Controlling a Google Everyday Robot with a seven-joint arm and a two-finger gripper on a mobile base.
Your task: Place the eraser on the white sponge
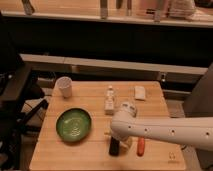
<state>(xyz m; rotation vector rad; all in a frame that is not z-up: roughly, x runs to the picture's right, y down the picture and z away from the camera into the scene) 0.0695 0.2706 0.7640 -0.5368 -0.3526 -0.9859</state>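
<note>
The eraser, a small black block, lies on the wooden table near its front edge. An orange-red carrot-shaped object lies just right of it. The white sponge lies at the back right of the table, well away from the eraser. My gripper is at the end of the white arm, which reaches in from the right. It sits directly above the eraser's upper end and hides part of it.
A white cup stands at the back left. A green plate lies at front left. A white bottle-like figure stands mid-table, just behind the arm. A dark chair stands left of the table.
</note>
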